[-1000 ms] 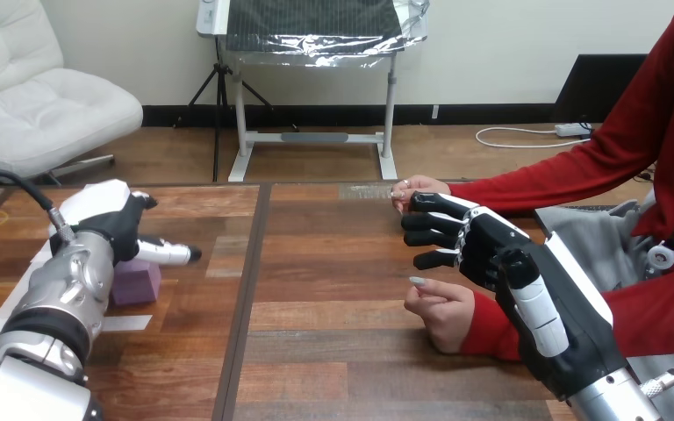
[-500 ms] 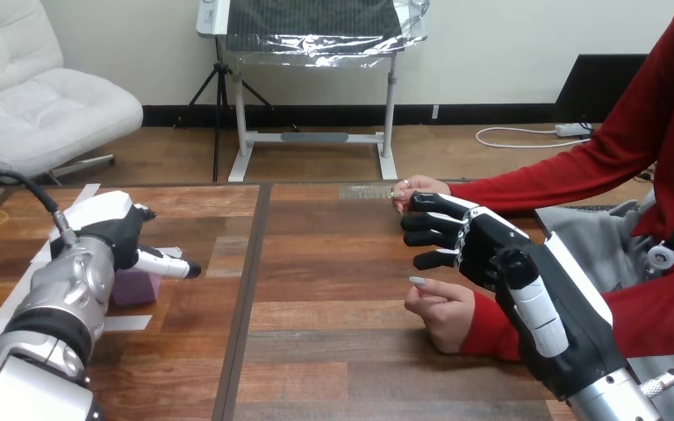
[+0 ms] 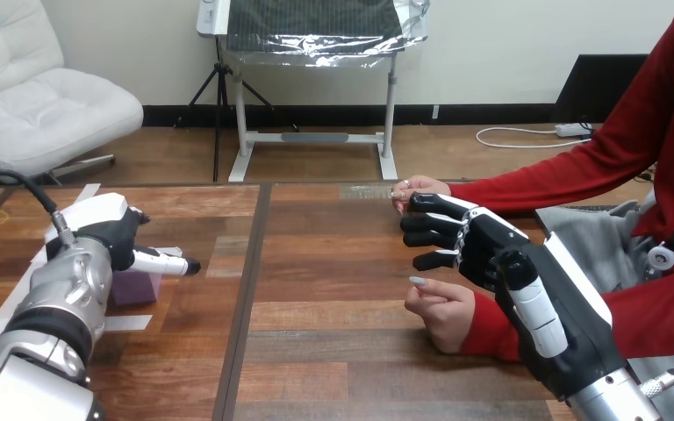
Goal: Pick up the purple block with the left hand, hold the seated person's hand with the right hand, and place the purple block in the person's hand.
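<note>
Nothing completed. Small purple cube block (image 3: 138, 288) rests at 9 o'clock beneath the left hand (image 3: 110, 230), grip indeterminate. At 3 o'clock, the right hand (image 3: 481, 253), loosely open, clasps nothing.

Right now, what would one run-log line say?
left hand: over purple block, grip unclear | right hand: fingers loosely bent, between person's far hand and near hand, holding neither | purple block: on table

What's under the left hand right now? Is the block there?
Yes. The purple block sits on the table under the left hand, and its lower right part shows. The hand and forearm cover its top and left side, so contact between them cannot be seen.
</note>
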`<state>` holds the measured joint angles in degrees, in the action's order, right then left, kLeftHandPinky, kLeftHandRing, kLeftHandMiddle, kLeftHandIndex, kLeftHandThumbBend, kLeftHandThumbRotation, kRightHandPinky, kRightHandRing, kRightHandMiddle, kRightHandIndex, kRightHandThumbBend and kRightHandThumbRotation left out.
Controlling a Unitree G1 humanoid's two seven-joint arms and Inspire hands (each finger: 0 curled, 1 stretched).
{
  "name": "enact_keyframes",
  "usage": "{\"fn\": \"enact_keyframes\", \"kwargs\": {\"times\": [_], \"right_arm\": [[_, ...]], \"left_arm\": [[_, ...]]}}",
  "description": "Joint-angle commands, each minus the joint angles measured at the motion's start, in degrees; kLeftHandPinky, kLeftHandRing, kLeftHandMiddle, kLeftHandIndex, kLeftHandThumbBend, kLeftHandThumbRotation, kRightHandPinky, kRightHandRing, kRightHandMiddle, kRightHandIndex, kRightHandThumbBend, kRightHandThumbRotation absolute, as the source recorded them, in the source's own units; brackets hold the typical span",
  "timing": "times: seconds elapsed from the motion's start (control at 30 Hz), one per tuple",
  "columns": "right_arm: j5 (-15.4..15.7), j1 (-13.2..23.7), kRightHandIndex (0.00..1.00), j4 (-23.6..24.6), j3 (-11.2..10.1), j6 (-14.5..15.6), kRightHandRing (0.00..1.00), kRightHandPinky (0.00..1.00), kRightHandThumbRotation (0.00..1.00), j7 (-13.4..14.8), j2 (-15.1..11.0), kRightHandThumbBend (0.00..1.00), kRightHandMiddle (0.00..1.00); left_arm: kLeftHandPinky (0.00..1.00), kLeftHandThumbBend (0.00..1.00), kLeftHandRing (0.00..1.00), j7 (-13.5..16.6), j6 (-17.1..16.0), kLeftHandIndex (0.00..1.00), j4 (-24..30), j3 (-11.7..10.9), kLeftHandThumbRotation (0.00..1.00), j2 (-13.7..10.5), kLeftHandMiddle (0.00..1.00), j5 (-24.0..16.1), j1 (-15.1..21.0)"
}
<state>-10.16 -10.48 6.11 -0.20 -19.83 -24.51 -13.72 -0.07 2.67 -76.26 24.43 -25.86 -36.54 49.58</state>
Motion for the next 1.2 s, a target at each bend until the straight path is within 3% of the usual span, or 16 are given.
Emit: {"fn": "enact_keyframes", "kwargs": {"times": [0.0, 0.63, 1.17], "right_arm": [[-0.03, 2.33, 0.81, 1.87, -0.33, -1.69, 0.78, 0.7, 1.0, 0.22, 0.07, 0.91, 0.78], [-0.2, 2.21, 0.81, 2.11, -0.31, -1.55, 0.77, 0.69, 1.0, 0.01, -0.04, 0.92, 0.78], [-0.79, 2.23, 0.82, 1.88, -0.39, -2.08, 0.77, 0.69, 1.0, -0.33, -0.05, 0.91, 0.78]], "left_arm": [[0.78, 0.85, 0.86, 1.13, 0.25, 0.9, 0.69, 0.91, 0.59, 0.58, 0.89, -0.9, 4.78], [0.86, 0.84, 0.89, 1.32, 0.91, 0.89, 0.49, 0.92, 0.51, 0.99, 0.9, -0.73, 4.04], [0.91, 0.78, 0.92, -2.68, 2.6, 0.9, 0.12, 2.1, 0.44, 1.03, 0.92, -1.58, 4.39]]}}
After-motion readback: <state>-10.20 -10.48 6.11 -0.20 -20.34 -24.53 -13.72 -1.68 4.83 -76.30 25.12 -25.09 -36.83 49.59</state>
